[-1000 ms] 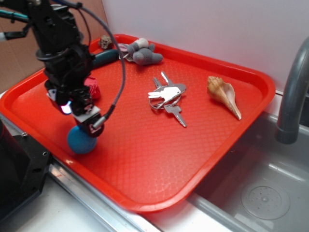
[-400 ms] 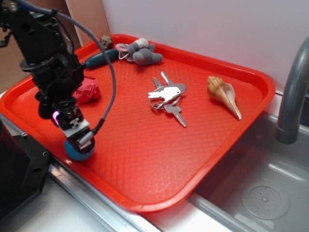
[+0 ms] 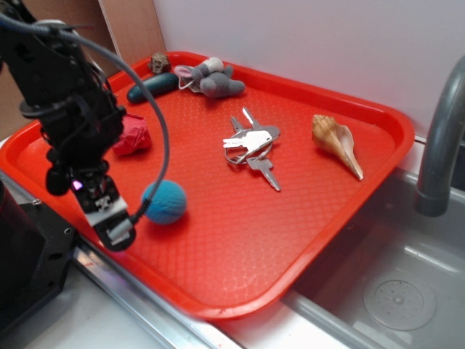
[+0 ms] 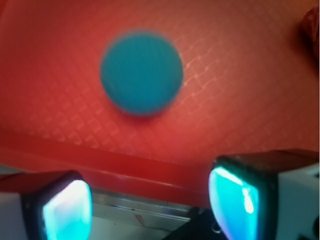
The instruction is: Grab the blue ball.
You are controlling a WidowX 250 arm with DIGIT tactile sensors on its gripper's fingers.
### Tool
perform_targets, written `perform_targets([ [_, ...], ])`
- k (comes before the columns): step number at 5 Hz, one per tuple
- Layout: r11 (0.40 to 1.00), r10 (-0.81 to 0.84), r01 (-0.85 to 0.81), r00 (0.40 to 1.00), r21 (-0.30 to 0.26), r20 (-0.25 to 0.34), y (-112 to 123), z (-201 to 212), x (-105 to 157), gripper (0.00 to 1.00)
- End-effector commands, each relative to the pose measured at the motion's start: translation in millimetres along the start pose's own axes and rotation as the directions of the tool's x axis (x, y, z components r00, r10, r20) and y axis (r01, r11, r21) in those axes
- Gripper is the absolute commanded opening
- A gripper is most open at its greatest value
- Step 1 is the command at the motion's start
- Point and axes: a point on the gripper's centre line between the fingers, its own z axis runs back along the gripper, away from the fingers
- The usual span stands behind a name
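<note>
Here, item by item, is what you had on the red tray [image 3: 327,218]. Gripper [image 4: 150,205]: jaws spread wide with nothing between them, touching nothing, its two fingertips [image 4: 65,210] glowing cyan in the wrist view and hanging over the tray's near rim. In the exterior view the gripper [image 3: 109,218] sat at the near-left edge of the tray. Blue ball [image 3: 164,201]: loose on the tray floor just beside the gripper, toward the tray's middle, not held; in the wrist view the blue ball [image 4: 141,72] showed blurred, lying beyond the fingertips. Red wad [image 3: 131,135]: near the left edge, behind the arm. Dark teal oval object [image 3: 151,86], small brown lump [image 3: 159,62] and grey plush toy [image 3: 209,78]: grouped at the far-left corner. Bunch of keys [image 3: 251,145]: mid-tray. Seashell [image 3: 336,141]: toward the right edge.
</note>
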Motion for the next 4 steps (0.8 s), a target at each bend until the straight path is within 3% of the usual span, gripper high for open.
perform_targets([
  [1, 0.999, 0.04, -0.04, 0.999, -0.003, 0.018, -3, 4, 21, 1.0],
  [2, 0.999, 0.033, -0.032, 0.999, -0.025, 0.023, 0, 7, 17, 1.0],
  [3, 0.995, -0.101, 0.101, 0.995, 0.007, -0.012, -25, -11, 33, 1.0],
  [4, 0.981, -0.192, 0.192, 0.98, 0.004, -0.051, -39, -20, 14, 1.0],
])
